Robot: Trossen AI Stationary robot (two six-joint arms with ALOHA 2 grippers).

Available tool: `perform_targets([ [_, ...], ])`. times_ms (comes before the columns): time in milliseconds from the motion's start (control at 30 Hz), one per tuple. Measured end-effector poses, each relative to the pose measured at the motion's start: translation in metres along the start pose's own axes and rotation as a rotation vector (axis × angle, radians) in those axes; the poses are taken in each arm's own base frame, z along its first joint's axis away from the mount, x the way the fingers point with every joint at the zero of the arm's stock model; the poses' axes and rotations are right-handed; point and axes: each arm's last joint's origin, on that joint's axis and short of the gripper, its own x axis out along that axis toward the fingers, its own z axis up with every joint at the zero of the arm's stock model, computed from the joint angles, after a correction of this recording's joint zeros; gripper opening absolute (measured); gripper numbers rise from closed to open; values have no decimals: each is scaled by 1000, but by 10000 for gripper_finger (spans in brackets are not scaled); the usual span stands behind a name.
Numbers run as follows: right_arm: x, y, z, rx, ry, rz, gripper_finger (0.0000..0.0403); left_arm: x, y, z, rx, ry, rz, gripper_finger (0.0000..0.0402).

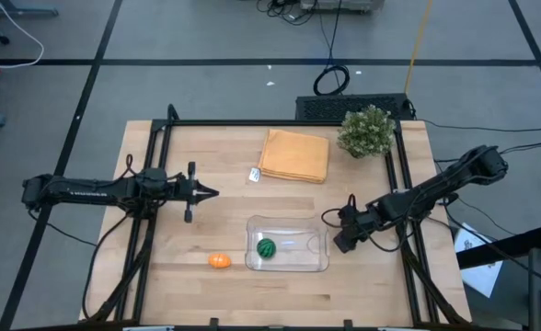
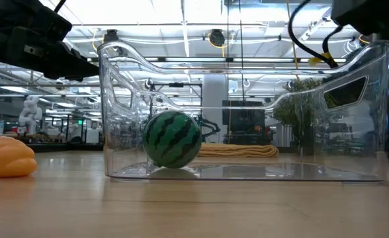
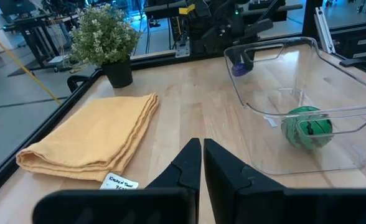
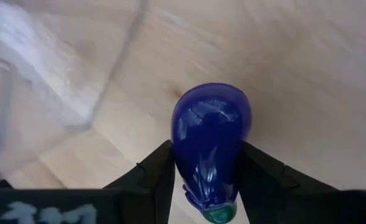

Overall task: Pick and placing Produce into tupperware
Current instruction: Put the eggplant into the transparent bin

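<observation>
At tupperware's three o'clock edge, right gripper clamps eggplant. Striped ball inside; orange piece at nine. Left gripper clenched empty. Cloth, plant at twelve.

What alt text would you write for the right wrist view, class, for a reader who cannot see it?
A glossy purple-blue toy eggplant sits between the right gripper's two dark jaws, which press against its sides, above the pale wooden table. A blurred clear tupperware edge shows to one side.
</observation>
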Motion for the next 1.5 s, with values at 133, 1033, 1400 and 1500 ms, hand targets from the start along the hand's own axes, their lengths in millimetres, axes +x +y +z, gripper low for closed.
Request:
perform_targets([
  [133,-6,8,7,-41,-18,27,134,0,0,0,0,0,0,24],
  [1033,-56,31,30,-130,5,-98,131,0,0,0,-4,0,0,24],
  [1400,-60,33,33,-157,-17,-105,131,0,0,0,-4,0,0,24],
  [1500,-60,33,33,-157,10,-92,131,0,0,0,-4,0,0,24],
])
